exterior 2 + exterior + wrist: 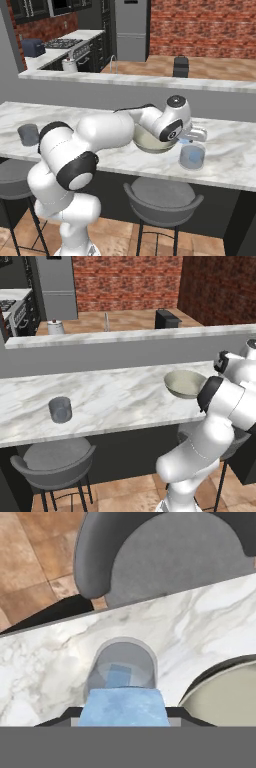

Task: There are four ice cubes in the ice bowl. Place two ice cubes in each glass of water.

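One ice cube (121, 707) pinched between gripper (122, 712) jaws, held above near glass (121, 667), second cube (118, 675) already inside, ice bowl (225, 698) at 3 o'clock, far glass (60, 409) well apart on marble counter (115, 401)

Tool (189, 141) holds ice cube (187, 142) above glass (192, 156).

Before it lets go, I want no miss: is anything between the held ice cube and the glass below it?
Nothing visible. In the hand view the ice cube in the tool sits directly over the open glass, which already holds one cube; the ice bowl lies beside it.
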Available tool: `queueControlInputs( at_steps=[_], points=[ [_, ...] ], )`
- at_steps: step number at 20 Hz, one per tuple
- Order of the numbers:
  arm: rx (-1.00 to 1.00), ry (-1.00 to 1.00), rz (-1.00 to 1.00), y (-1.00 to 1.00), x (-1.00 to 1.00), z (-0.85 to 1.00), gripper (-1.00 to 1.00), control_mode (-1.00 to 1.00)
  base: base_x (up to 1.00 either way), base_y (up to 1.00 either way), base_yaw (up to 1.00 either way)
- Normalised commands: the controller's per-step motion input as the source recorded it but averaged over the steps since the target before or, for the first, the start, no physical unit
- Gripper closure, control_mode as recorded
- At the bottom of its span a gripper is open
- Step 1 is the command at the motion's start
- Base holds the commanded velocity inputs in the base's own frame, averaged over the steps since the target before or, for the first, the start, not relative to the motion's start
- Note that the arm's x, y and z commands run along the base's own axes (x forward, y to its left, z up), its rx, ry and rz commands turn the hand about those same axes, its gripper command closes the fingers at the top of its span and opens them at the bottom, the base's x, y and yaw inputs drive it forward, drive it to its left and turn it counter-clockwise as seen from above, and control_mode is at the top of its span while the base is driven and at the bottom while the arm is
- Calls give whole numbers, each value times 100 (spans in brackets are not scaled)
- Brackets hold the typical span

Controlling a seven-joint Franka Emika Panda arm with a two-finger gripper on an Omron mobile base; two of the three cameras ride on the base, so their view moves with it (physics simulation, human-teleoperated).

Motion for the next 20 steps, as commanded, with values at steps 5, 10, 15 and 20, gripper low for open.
queueControlInputs(
  at_steps=[5,10,15,20],
  points=[
    [0,0,0,-27,5,-31,100,-100,0,0,0],
    [0,0,0,-16,13,-19,100,-100,0,0,0],
    [0,0,0,-3,27,-16,100,-100,0,0,0],
    [0,0,1,-18,27,-10,100,-100,0,0,0]
  ],
)
